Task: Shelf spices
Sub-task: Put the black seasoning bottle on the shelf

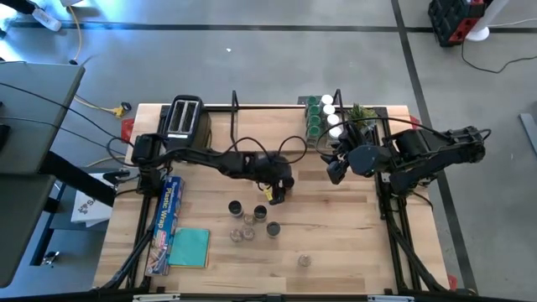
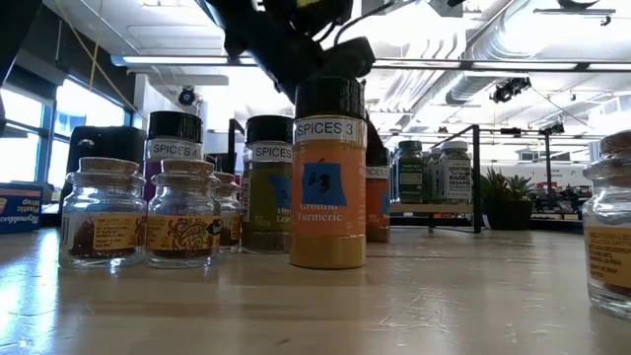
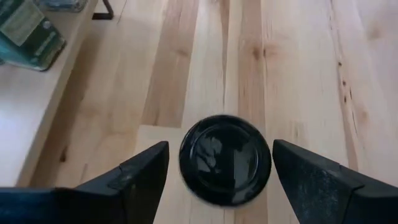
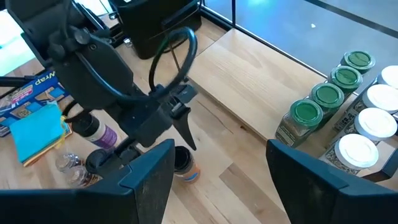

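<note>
Jars (image 1: 323,115) on shelf's (image 1: 252,126) right end

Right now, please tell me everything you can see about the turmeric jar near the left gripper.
The turmeric jar is a small upright cylinder with a glossy black lid, a white band reading SPICES 3, and an orange label over yellow-orange powder. It stands on the wooden table, in front of the other jars. The open left gripper sits directly above another jar behind it, one finger on each side of the lid, with no contact visible.

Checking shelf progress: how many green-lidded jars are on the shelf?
4 green-lidded jars, one straight row across the shelf near its right end, beside the white-lidded jars. Others may be hidden.
</note>
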You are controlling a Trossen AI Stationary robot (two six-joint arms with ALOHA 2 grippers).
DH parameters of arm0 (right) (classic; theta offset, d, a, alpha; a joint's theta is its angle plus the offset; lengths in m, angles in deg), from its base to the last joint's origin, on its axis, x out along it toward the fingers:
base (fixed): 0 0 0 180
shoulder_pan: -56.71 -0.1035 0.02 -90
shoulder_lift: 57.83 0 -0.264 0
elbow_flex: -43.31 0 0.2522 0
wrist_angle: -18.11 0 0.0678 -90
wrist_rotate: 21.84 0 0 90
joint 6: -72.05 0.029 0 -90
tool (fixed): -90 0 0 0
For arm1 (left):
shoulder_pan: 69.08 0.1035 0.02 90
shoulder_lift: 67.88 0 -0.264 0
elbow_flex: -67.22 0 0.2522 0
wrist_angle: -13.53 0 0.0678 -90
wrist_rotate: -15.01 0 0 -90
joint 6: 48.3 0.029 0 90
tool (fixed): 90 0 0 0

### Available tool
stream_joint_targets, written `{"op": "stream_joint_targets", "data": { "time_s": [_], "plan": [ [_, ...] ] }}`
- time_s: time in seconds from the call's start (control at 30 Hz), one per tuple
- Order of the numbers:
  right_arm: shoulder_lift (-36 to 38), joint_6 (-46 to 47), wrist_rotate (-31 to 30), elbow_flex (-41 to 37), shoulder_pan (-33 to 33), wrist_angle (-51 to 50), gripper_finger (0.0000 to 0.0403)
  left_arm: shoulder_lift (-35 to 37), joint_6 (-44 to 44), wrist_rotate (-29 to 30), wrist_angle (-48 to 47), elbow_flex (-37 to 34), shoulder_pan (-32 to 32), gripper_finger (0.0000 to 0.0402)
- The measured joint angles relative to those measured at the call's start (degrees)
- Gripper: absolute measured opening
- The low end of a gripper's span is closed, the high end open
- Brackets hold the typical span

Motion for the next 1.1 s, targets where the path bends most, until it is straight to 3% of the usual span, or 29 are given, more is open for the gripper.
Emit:
{"op": "stream_joint_targets", "data": {
  "time_s": [0.3,0.57,0.7,0.9,1.1],
  "plan": [
    [0.01,1.11,0.00,0.00,0.00,-0.15,0.0248,-2.14,-2.91,0.00,1.52,-0.20,-0.09,0.0274],
    [0.01,1.63,0.01,0.00,0.00,-0.17,0.0248,-2.16,-3.67,-0.60,2.29,-0.19,0.22,0.0194],
    [0.02,3.77,0.02,0.00,0.00,-0.17,0.0248,0.81,-4.04,-2.37,0.46,0.08,1.21,0.0193],
    [1.50,6.05,0.05,0.00,0.00,0.15,0.0248,7.82,4.63,2.08,-11.20,10.94,5.41,0.0193],
    [3.08,6.17,-4.10,0.00,0.81,0.59,0.0248,5.29,12.68,1.41,-18.59,24.58,15.77,0.0193]
  ]
}}
